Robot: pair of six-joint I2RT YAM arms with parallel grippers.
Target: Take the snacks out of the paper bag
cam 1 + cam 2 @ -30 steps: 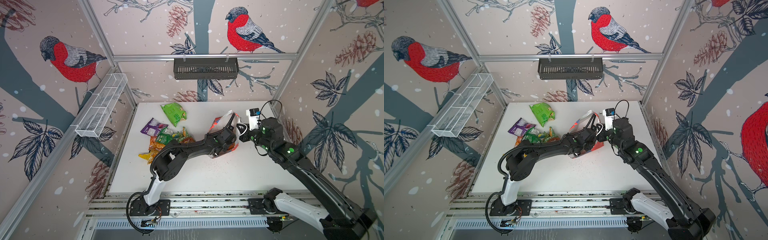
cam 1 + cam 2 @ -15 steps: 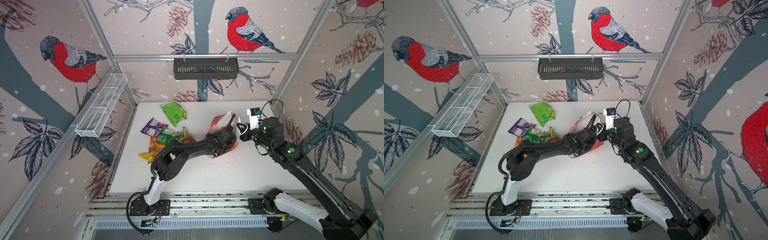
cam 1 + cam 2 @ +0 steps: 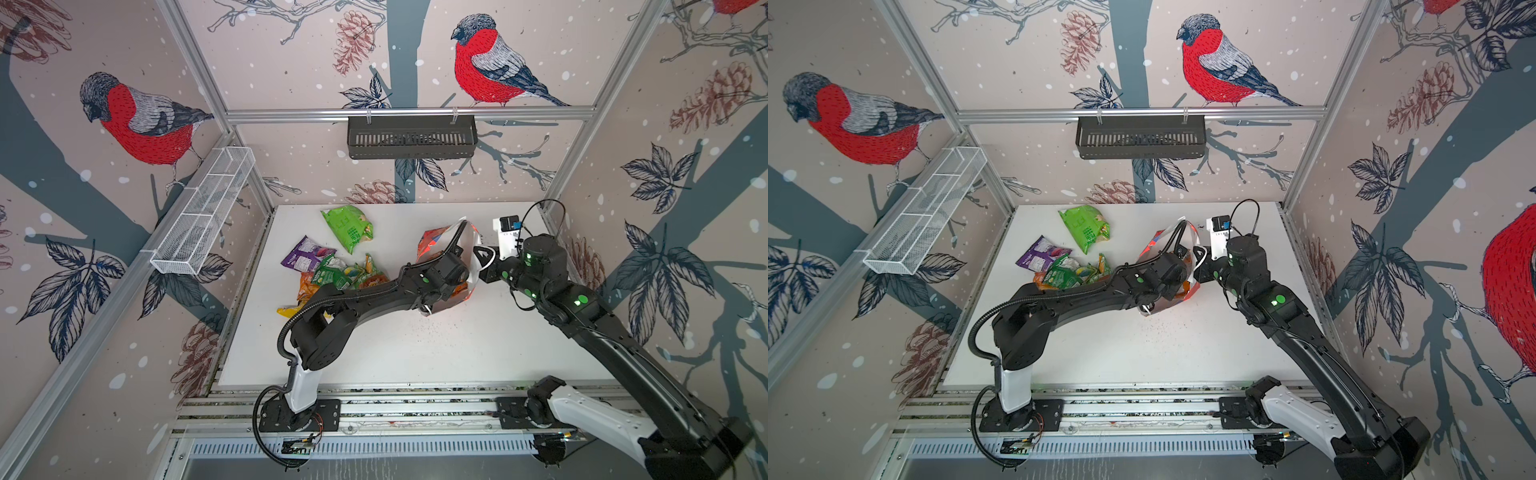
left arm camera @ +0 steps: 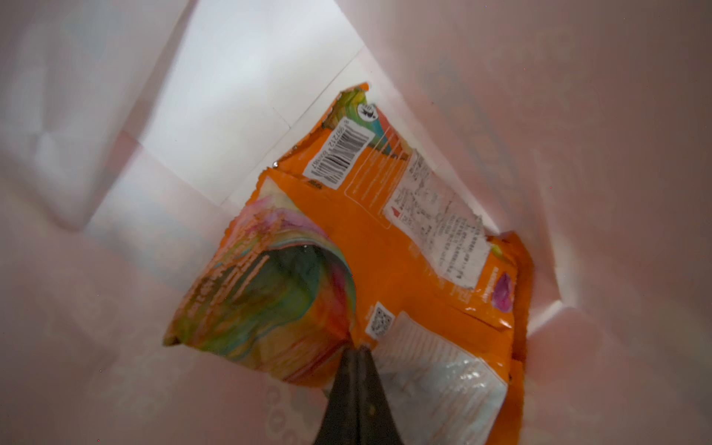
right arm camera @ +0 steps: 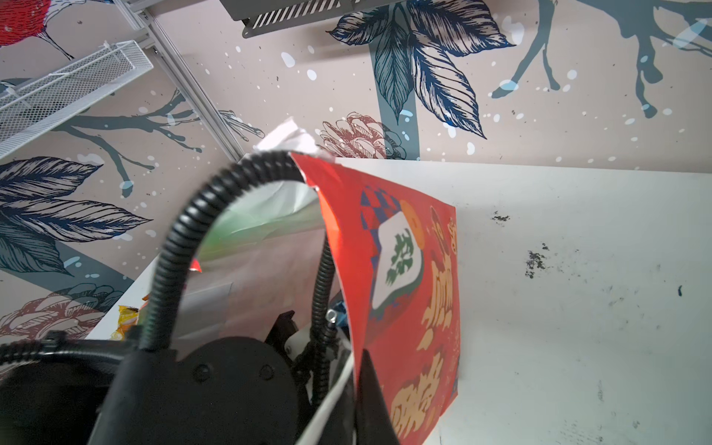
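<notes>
I am reaching my left gripper (image 4: 356, 348) deep inside the paper bag (image 3: 436, 245). The bag is standing upright at about 1 o'clock from the middle of the table (image 3: 415, 353). The gripper's two fingers are squeezing shut on a fold of the orange packet (image 4: 385, 239), which is lying at the bottom of the bag. My right gripper (image 5: 360, 371) is pinching shut on the bag's red wall near the mouth, keeping it open. To do this well, I think I should be pulling the left arm slowly back out toward 8 o'clock, so the crinkly packet is not slipping from that small pinch or catching on the paper. The right one should be holding on so the bag is not sliding along. Then the packet can be joining the other snacks (image 3: 336, 274) piled at 10 o'clock. A second ago the left fingers were standing partly open, and now they are closed. Both arms, the bag and the pile are sitting almost where they were.
</notes>
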